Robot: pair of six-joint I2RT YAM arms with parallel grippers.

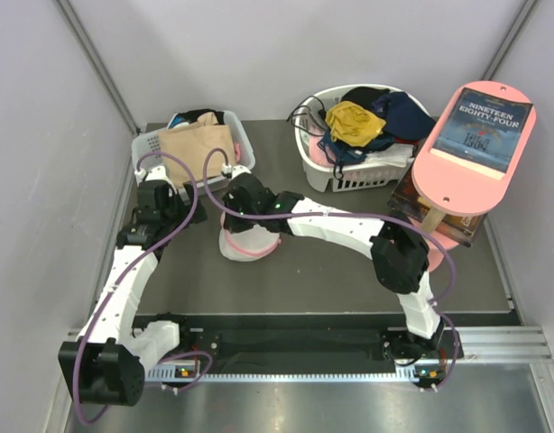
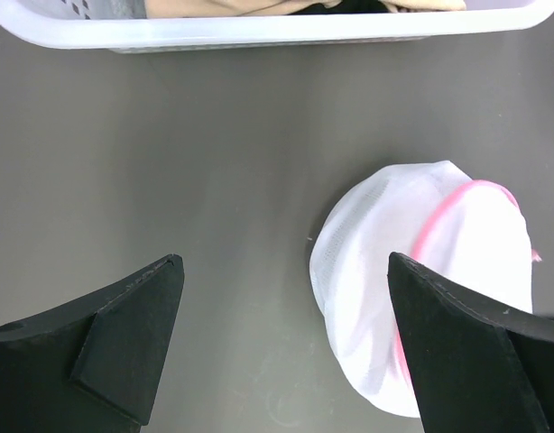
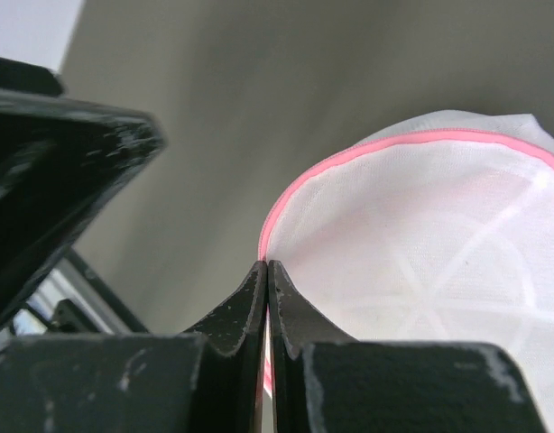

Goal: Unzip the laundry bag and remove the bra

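Progress stands near the beginning: your laundry bag point(image 2: 412, 225) lies on the left half of the counter point(image 2: 214, 162), about midway between its near and far edges, in front of the white basket point(image 1: 146, 146) at the far-left corner. Its pink rim point(image 3: 349, 162) runs unbroken wherever the views catch it. No gap shows in the white mesh, so the zip reads as not yet run open.

Your right claw point(image 3: 267, 263) is the one at work. Its jaws are pressed fully together right at the pink rim, with a sliver of pink showing between them lower down. That looks like a pinch on the bag's edge, though you cannot tell whether you have the zip pull itself or only the piping.

Your left claw point(image 2: 284, 262) hangs just beside the bag, on the side toward the counter's left edge, jaws spread wide and holding nothing.

The bra cannot be made out. Faint curved shapes show through the mesh in the right wrist view, and it is presumably inside. By this reading, you have yet to draw the zip round the rim, open the bag and lift the bra out.

A second basket point(image 1: 349, 176) of mixed clothes and a pink board point(image 1: 457, 185) carrying a book sit toward the far-right corner, well apart.
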